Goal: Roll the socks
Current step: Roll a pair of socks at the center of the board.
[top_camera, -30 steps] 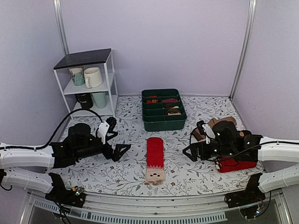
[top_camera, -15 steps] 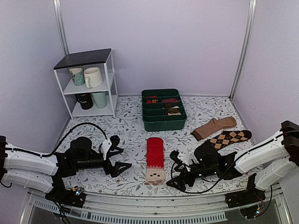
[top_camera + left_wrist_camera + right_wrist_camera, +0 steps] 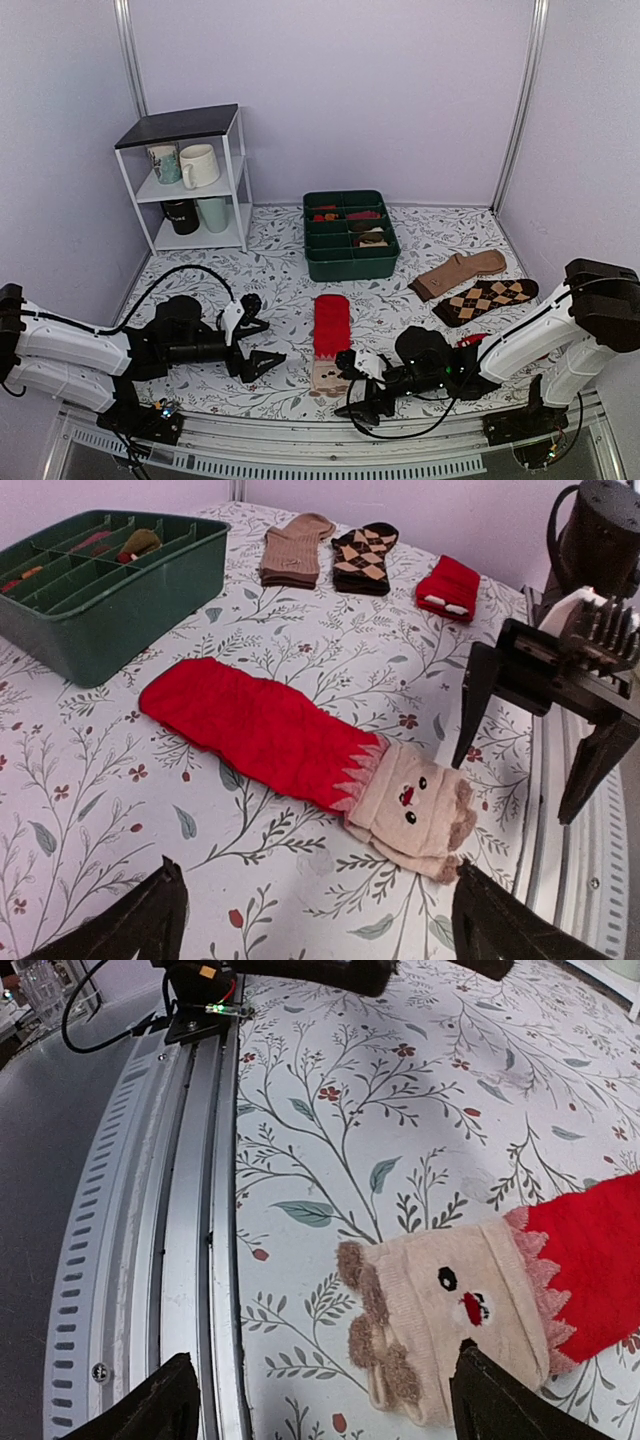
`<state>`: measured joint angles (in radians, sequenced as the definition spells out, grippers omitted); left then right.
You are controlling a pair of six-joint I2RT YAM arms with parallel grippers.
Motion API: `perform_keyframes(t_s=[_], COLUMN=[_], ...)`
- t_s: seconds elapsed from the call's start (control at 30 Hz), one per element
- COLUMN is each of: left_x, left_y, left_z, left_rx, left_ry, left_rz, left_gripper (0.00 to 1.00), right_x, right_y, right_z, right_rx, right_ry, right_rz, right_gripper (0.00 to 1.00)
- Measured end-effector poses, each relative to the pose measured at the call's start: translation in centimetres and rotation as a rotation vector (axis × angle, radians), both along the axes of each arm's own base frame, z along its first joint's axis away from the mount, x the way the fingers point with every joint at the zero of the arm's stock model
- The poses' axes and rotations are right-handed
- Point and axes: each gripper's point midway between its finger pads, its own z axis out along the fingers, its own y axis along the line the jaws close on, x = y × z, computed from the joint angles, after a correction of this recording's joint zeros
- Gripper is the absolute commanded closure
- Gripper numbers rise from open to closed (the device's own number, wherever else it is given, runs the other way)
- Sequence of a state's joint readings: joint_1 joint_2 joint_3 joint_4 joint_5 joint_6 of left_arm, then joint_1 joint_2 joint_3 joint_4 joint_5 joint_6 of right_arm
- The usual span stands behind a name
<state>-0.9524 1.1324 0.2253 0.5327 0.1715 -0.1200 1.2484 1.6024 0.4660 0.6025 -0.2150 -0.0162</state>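
- Socks (image 3: 331,343): lying flat as one straight strip at the middle of the desk (image 3: 440,235), close to its near edge; beige face-patterned end toward the near edge, red end toward the far edge; probably laid out straight for rolling from one end
- Left tool (image 3: 265,345): fingers apart, empty, low over the desk just left of the beige end; judged to be lining up for a pinch there
- Right tool (image 3: 352,388): fingers apart, empty, low at the near edge just right of the beige end, opposite the left tool
- Green tray (image 3: 350,268): toward the far edge, split into compartments; a few holding small red and brown bundles, likely finished rolls
- White shelf (image 3: 185,180): far left corner; mugs (image 3: 198,165) on two levels, contents unseen
- Brown sock (image 3: 460,272), argyle sock (image 3: 487,297), folded red pair (image 3: 448,585): kept toward the right edge, well apart from the working area
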Motion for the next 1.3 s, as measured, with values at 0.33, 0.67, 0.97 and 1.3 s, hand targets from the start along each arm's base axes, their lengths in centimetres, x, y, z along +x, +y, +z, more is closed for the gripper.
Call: perform_keyframes(t_s=[0.33,0.67,0.97,1.3], left_x=[0.1,0.2,0.0,-1.0], left_y=[-0.2,-0.8,-0.9,-1.7], left_z=[-1.8,-1.6,-1.5,-0.6], left_rx=[0.049,0.045,0.041,0.021], left_ry=[0.036,0.038,0.042,-0.02], left_rz=[-0.002,-0.013,-0.026,-0.106], left_gripper=[0.07,0.07,0.07,0.11], right_x=[-0.2,0.4,1.0,1.3], right_y=[0.2,0.6,0.4,1.0], right_z=[-1.7,-3.2,-3.8,-3.7], right_rx=[-0.026,-0.072,-0.102,-0.137], right_ry=[-0.024,-0.045,-0.034,0.053], right_rz=[0.023,0.015,-0.039,-0.081], right_gripper=[0.22,0.49,0.98,1.0])
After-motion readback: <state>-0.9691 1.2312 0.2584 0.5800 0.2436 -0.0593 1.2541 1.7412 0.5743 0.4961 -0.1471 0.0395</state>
